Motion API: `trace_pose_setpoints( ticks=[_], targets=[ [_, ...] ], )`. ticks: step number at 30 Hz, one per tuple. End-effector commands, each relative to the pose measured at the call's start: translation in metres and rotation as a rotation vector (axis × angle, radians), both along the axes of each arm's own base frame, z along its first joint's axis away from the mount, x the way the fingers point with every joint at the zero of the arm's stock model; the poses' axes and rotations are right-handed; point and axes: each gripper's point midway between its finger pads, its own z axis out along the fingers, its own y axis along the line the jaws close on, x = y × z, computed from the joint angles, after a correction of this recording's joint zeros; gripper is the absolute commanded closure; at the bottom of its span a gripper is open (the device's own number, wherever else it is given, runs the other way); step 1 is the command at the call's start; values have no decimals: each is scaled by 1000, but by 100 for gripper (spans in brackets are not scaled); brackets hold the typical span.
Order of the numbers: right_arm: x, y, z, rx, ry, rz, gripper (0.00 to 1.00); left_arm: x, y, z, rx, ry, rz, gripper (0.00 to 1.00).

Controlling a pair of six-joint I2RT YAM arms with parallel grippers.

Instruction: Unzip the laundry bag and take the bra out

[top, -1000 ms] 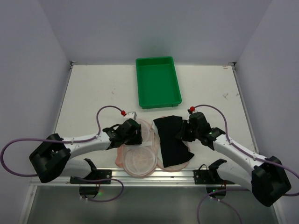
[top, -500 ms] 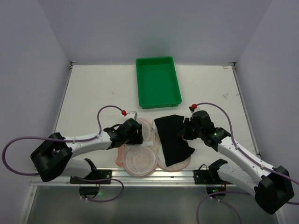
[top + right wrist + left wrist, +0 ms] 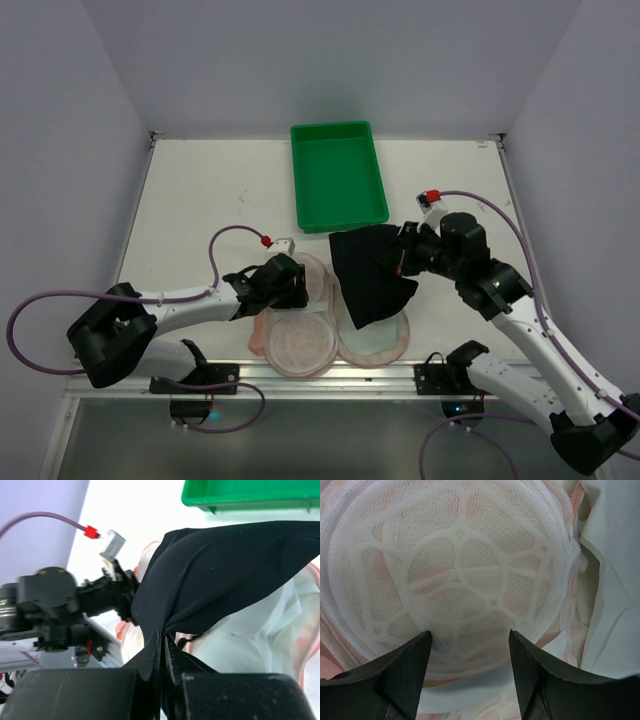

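A green tray (image 3: 339,175) sits lengthwise at the middle of the white table's (image 3: 210,190) far edge.

A white table (image 3: 200,190) is carrying two things. A green tray (image 3: 338,178) is sitting toward the far side, near the middle. The laundry bag (image 3: 297,345) is lying opened out by the near edge, its pale mesh lining facing up, with a strip of bare table showing between it and the tray.

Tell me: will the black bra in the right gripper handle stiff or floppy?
Likely floppy: the bra hangs in folds from the right gripper. Probably light: one small pinch holds it. May drag across the laundry bag.
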Motion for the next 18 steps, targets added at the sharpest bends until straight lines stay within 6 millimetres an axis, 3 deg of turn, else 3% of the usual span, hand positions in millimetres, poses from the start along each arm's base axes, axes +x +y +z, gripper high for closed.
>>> trace_pose_setpoints(
  ticks=[1, 2, 4, 5, 6, 7, 8, 9, 12, 18],
  targets=[
    [-7, 7, 28, 30, -31, 71, 100, -5, 10, -9, 37, 31, 15, 32],
    [-2, 9, 45, 41, -67, 68, 100, -4, 10, -5, 31, 24, 16, 30],
    [8, 13, 54, 30, -74, 68, 100, 0, 4, 8, 1, -5, 7, 29],
    [13, 15, 75, 46, -115, 67, 100, 1, 4, 13, 0, -5, 7, 28],
    [18, 17, 85, 49, -133, 64, 100, 2, 2, 18, -4, -15, 1, 27],
    [30, 22, 84, 29, -124, 61, 100, 7, -3, 31, -25, -38, -2, 23],
    [37, 23, 105, 39, -166, 52, 100, 8, -2, 35, -20, -39, 1, 21],
    [46, 24, 111, 30, -183, 35, 100, 10, -2, 41, -21, -54, 0, 19],
    [82, 32, 121, -10, -205, 10, 100, 20, -2, 64, -41, -109, 2, 14],
    [153, 52, 121, -11, -251, 4, 100, 37, 6, 100, -52, -179, 14, 7]
  ],
)
